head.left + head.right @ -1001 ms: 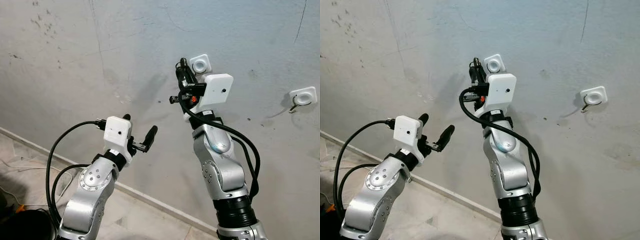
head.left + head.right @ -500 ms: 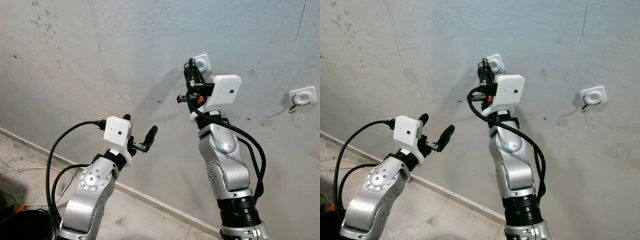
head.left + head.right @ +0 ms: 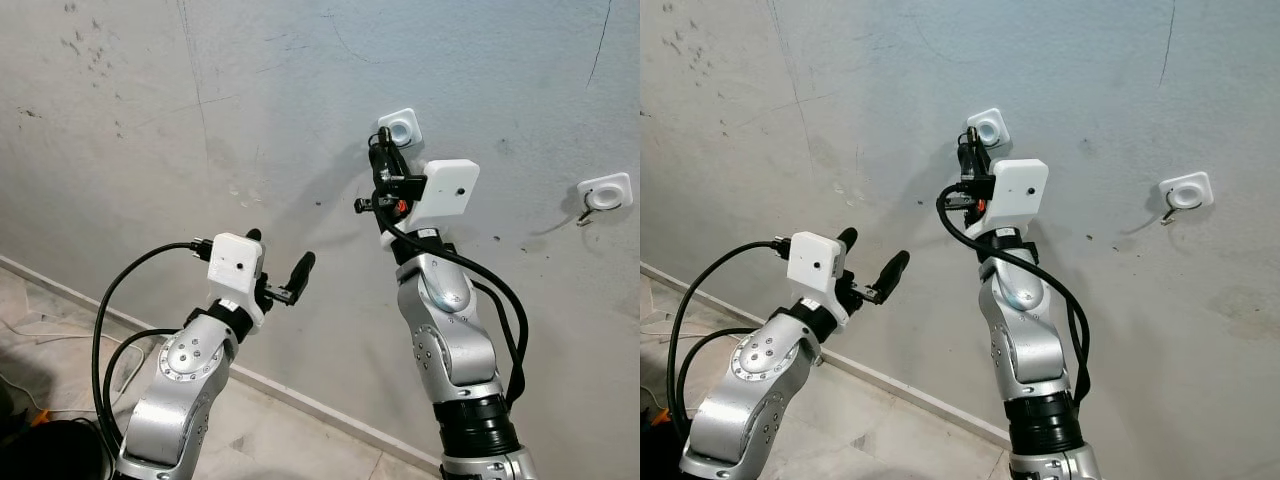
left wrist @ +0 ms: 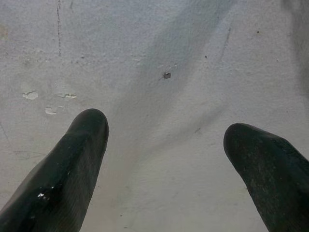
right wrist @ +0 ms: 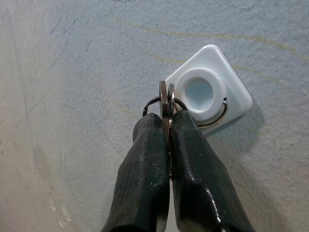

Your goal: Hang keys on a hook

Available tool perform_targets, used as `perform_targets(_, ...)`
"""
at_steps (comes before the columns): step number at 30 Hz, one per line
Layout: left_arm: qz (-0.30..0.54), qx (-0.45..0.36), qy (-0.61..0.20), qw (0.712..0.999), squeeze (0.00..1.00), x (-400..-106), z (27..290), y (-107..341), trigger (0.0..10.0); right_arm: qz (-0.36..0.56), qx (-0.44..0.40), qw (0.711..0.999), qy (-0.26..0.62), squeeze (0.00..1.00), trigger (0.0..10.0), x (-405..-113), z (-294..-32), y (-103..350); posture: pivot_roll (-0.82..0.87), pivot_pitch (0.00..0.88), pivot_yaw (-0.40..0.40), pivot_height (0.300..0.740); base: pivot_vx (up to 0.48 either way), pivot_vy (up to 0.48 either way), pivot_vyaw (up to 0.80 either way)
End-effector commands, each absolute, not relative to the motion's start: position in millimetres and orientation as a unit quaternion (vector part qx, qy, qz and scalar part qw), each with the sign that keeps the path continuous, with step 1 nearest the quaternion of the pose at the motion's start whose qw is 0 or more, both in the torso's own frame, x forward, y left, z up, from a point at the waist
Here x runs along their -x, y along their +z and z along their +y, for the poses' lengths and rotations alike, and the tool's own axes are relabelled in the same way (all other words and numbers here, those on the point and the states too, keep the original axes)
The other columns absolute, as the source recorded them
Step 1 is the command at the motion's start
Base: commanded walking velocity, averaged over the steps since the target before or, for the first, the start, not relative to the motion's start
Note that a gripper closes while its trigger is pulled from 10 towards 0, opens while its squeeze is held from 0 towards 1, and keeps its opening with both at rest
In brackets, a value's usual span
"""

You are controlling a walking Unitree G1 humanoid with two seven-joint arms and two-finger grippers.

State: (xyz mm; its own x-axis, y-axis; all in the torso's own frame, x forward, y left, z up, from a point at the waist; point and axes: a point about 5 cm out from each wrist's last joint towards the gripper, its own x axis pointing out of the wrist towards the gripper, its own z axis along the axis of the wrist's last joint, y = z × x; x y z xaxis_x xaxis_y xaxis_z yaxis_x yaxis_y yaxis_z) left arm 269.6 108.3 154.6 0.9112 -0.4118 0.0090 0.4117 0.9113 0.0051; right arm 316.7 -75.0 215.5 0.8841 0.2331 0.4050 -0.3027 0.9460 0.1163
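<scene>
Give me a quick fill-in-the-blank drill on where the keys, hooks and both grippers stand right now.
1. The right gripper has its jaws ____ on the keys.
2. The left gripper has its jaws ____, with bare wall between them.
3. The keys are held up at the near hook, which is ____ in colour.
4. The count of hooks on the wall, with the far hook, is ____.

Missing words: shut; open; white; two

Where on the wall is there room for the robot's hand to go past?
The bare wall between the near hook and the far hook is free. So is the stretch ahead of the open left end effector. It is crowded at the near hook, where the right end effector pinches the keys.
</scene>
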Motion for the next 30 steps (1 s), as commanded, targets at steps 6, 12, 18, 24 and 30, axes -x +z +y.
perform_targets(6, -0.009, 0.0, -0.218, 0.976, 0.0, -267, 106, 158, 10.0, -0.167, -0.086, 0.974, 0.129, 0.0, 10.0, -319, -78, 201, 0.19, 0.032, -0.066, 0.74, 0.0, 0.0, 0.0)
perform_targets(12, -0.009, 0.0, -0.218, 0.976, 0.0, -267, 106, 158, 10.0, -0.165, -0.085, 0.975, 0.124, 0.0, 10.0, -317, -82, 198, 0.19, 0.032, -0.066, 0.74, 0.0, 0.0, 0.0)
perform_targets(18, -0.009, 0.0, -0.219, 0.976, 0.0, -267, 107, 158, 10.0, -0.16, -0.085, 0.976, 0.123, 0.0, 10.0, -315, -83, 195, 0.18, 0.034, -0.063, 0.74, 0.0, 0.0, 0.0)
perform_targets(24, -0.009, 0.0, -0.219, 0.976, 0.0, -267, 106, 158, 10.0, -0.153, -0.083, 0.977, 0.122, 0.0, 10.0, -312, -85, 190, 0.18, 0.035, -0.062, 0.74, 0.0, 0.0, 0.0)
perform_targets(30, -0.009, 0.0, -0.219, 0.976, 0.0, -267, 106, 158, 10.0, -0.15, -0.083, 0.978, 0.122, 0.0, 10.0, -311, -86, 188, 0.18, 0.035, -0.062, 0.74, 0.0, 0.0, 0.0)
